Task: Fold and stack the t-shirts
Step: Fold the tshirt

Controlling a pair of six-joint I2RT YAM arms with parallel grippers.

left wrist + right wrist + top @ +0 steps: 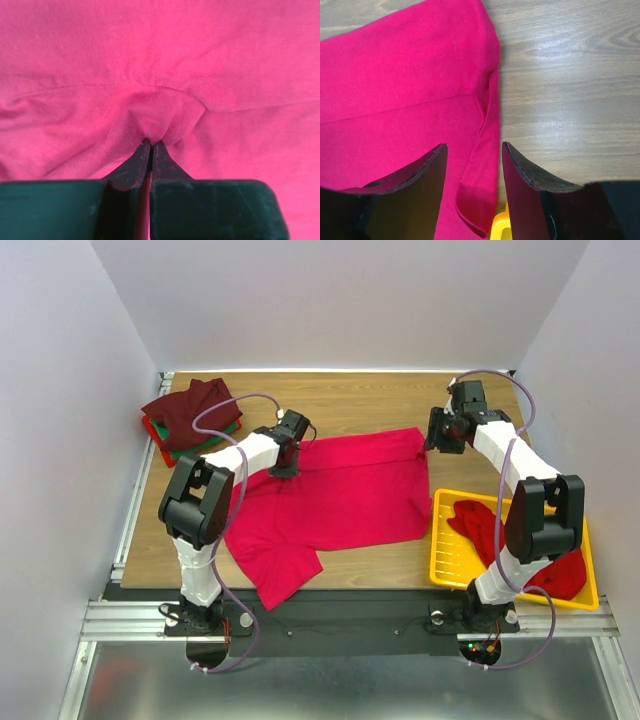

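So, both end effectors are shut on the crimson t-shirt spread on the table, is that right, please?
Not quite. Only the left end effector is shut on the crimson t-shirt spread on the table. The right end effector is open, its jaws apart over the shirt's edge, as the right wrist view shows.

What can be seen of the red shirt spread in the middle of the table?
The shirt is bright crimson, soft knit cloth, spread nearly flat on the wooden table, one sleeve lying toward the near edge. The left tool is shut on a small pinched fold near its far left corner. The open right tool stands over its hemmed right edge, close to the tray.
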